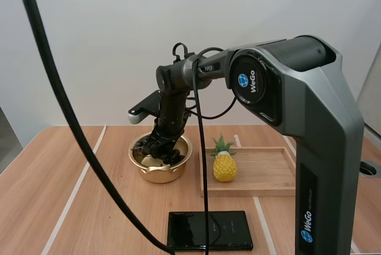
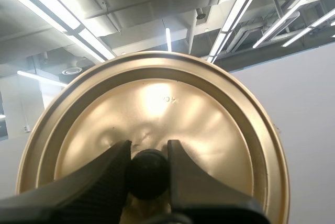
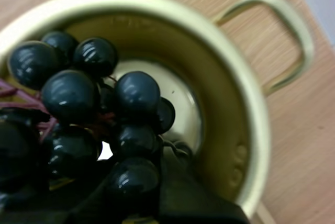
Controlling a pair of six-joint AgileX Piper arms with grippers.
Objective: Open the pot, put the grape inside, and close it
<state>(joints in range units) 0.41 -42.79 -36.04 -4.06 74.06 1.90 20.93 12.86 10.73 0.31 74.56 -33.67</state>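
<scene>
The gold pot (image 1: 156,175) stands uncovered on the wooden table, left of centre. My right gripper (image 1: 162,146) reaches down into it, shut on the bunch of dark grapes (image 1: 153,149). In the right wrist view the grapes (image 3: 94,109) hang just inside the pot's rim (image 3: 254,114), above its shiny bottom, with one loop handle (image 3: 293,41) beyond. My left gripper (image 2: 149,153) is shut on the black knob (image 2: 149,174) of the gold lid (image 2: 157,103). The lid is held up in the air, its top face turned to the camera.
A wooden tray (image 1: 265,174) lies right of the pot, and a toy pineapple (image 1: 224,162) stands at its left end. A flat, glossy black rectangular object (image 1: 209,230) lies near the table's front edge.
</scene>
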